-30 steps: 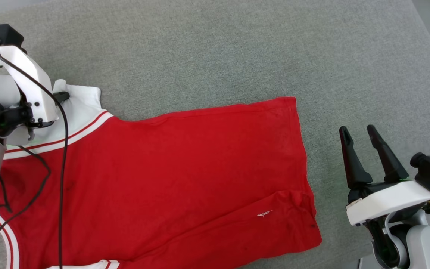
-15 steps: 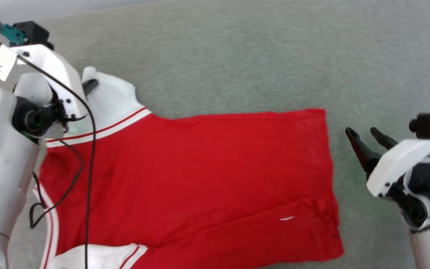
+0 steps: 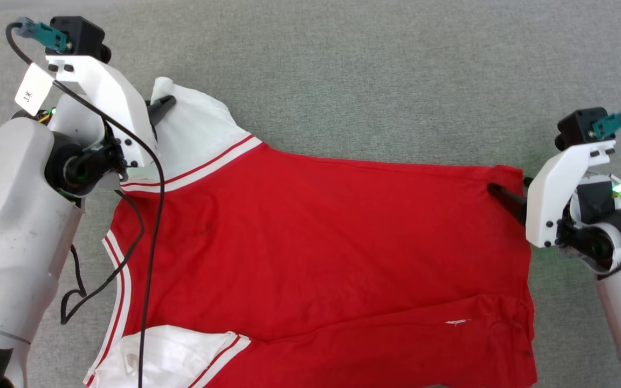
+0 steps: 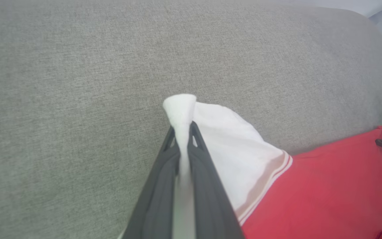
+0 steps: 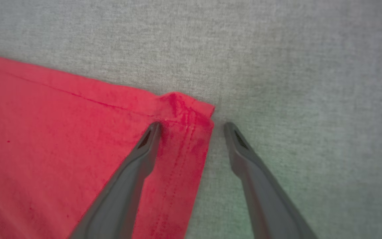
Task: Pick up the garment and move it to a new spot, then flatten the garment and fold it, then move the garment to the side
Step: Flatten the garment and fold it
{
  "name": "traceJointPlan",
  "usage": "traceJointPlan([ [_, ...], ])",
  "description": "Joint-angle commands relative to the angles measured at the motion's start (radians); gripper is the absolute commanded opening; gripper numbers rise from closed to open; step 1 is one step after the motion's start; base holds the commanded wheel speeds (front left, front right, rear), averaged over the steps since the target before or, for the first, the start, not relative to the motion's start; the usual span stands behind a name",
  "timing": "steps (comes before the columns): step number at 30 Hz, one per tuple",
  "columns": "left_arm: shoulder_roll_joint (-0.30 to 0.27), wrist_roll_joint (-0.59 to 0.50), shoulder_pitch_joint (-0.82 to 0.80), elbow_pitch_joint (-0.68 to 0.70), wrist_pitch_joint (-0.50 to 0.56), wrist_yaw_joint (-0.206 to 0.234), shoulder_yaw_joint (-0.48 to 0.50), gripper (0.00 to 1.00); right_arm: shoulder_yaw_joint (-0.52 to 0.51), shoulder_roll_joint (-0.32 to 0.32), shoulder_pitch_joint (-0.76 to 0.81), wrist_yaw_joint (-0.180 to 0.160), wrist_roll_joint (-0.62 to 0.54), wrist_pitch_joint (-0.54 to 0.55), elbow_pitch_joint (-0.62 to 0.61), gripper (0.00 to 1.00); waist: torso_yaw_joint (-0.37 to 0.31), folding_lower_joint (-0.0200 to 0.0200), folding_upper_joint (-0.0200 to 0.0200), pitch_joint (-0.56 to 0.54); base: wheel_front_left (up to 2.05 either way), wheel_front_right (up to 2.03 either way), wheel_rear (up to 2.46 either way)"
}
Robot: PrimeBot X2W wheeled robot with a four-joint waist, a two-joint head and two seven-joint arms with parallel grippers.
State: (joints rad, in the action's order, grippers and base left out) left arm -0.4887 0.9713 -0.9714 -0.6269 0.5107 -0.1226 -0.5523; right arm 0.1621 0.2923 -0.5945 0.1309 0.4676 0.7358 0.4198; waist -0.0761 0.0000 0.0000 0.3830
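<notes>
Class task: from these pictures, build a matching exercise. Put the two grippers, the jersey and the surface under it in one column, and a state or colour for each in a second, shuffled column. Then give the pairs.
Column one
1. left gripper
2. right gripper
3. garment
4. surface

Column two
A. grey fabric, lying under everything
B. open, one finger over the red hem corner, the other over the grey fabric
C. red, spread mostly flat
D. shut on a white sleeve

Pairs: 1-D, 2-B, 3-C, 4-A
</notes>
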Motion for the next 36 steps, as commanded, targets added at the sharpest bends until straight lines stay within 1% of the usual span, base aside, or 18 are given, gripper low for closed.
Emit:
traceJointPlan([
  [1,0.003,0.003,0.009,0.004,-0.008,-0.001,-0.003,0.00,0.021,-0.008,0.004,0.000,0.012,0.021,0.027,1.00,0.004,0.0000,0.0000,0.003,0.00,0.00,0.00],
  [3,0.004,0.007,0.013,0.008,-0.013,-0.004,-0.008,0.00,0.046,-0.007,0.000,0.000,0.020,0.063,0.071,1.00,0.009,0.0000,0.0000,0.004,0.00,0.00,0.00],
  [4,0.006,0.012,0.015,0.010,-0.016,-0.005,-0.010,0.00,0.057,-0.006,-0.002,0.000,0.022,0.079,0.090,0.75,0.011,0.0000,0.0000,0.005,0.00,0.00,0.00],
  [5,0.007,0.014,0.017,0.012,-0.017,-0.006,-0.013,0.00,0.066,-0.008,-0.004,0.000,0.027,0.086,0.099,0.33,0.012,0.0000,0.0000,0.004,0.00,0.00,0.00],
  [6,0.006,0.016,0.019,0.013,-0.021,-0.007,-0.016,0.00,0.072,-0.009,-0.011,0.000,0.032,0.090,0.105,0.00,0.013,0.0000,0.0000,0.003,0.00,0.00,0.00],
  [9,0.001,0.018,0.025,0.021,-0.038,-0.007,-0.026,0.00,0.071,0.003,-0.039,0.000,0.038,0.071,0.103,0.00,0.016,0.0000,0.0000,-0.004,0.00,0.00,0.00],
  [14,-0.008,0.033,0.060,0.049,-0.066,-0.008,-0.042,0.00,0.026,0.029,-0.060,-0.001,0.033,0.004,0.043,0.00,0.025,0.0000,0.0000,-0.043,0.00,0.00,0.00],
  [18,-0.034,0.042,0.117,0.101,-0.104,-0.008,-0.047,0.00,-0.006,0.031,0.001,-0.001,0.019,-0.019,-0.020,0.00,0.034,0.0000,0.0000,-0.091,0.00,0.00,0.00],
  [22,-0.057,0.036,0.217,0.166,-0.150,-0.004,-0.057,0.00,-0.037,0.028,0.092,-0.001,0.007,-0.033,-0.091,0.00,0.046,0.0000,0.0000,-0.145,0.00,0.00,0.00],
  [26,-0.075,0.035,0.342,0.246,-0.189,0.025,-0.070,0.00,-0.067,0.022,0.202,-0.001,-0.006,-0.033,-0.155,0.00,0.060,0.0000,0.0000,-0.192,0.00,0.00,0.00],
  [30,-0.088,0.044,0.474,0.322,-0.216,0.068,-0.081,0.00,-0.092,0.009,0.306,0.000,-0.013,-0.029,-0.207,0.00,0.074,0.0000,0.0000,-0.229,0.00,0.00,0.00],
  [36,-0.100,0.069,0.645,0.405,-0.235,0.132,-0.096,0.00,-0.137,-0.007,0.441,0.000,-0.010,-0.037,-0.238,0.00,0.095,0.0000,0.0000,-0.268,0.00,0.00,0.00],
])
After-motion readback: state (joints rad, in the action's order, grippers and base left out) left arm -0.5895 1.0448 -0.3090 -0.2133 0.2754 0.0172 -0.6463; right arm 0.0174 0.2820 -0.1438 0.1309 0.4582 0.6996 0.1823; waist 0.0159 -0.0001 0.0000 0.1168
